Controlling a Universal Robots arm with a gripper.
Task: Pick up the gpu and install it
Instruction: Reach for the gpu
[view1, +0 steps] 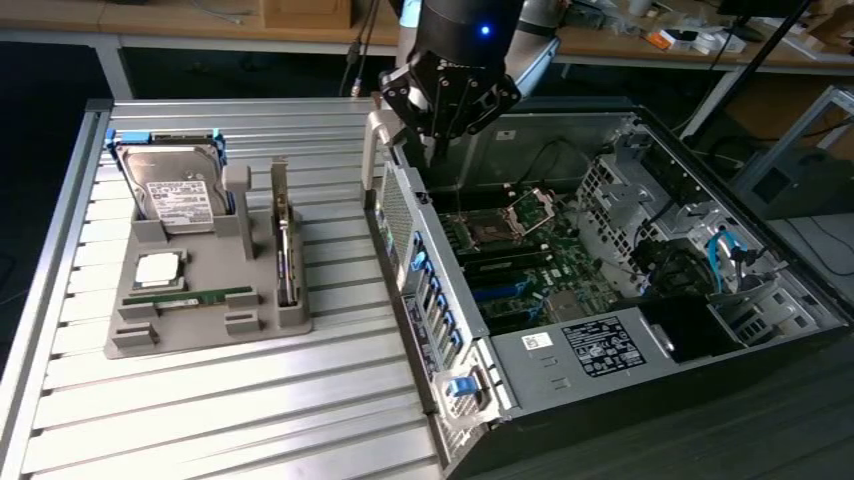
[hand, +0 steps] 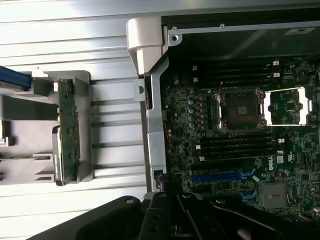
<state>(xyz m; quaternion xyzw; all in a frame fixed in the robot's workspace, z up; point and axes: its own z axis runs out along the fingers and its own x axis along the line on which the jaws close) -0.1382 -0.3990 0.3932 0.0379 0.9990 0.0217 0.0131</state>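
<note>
gpu (view1: 284, 245): thin flat card standing on edge in a slot along the right side of the grey holder tray (view1: 274, 322), left-centre of the exterior view. Dark board, silver end bracket sticking up at its far end. In the wrist view the gpu (hand: 67, 130) is seen from above, a narrow brownish-green strip with small parts on it, set in the grey holder, well apart from the case. Untouched.

Gripper (view1: 434, 150): upper centre of the exterior view, over the rear edge of the open computer case (view1: 424, 290). Claw clenched, nothing in it. Its dark fingers (hand: 172, 212) are pressed together in the wrist view, above the motherboard (hand: 235, 150) edge.

The tray also holds a hard drive (view1: 180, 190), a cpu chip (view1: 158, 267) and a green memory stick (view1: 200, 298).

Surface: silver slatted metal table (view1: 200, 400). The case lies on its side at the exterior view's right, motherboard exposed, cpu socket (hand: 240, 110) empty.

Room: wooden desks (view1: 200, 25) with clutter along the top of the frame, dark floor.
</note>
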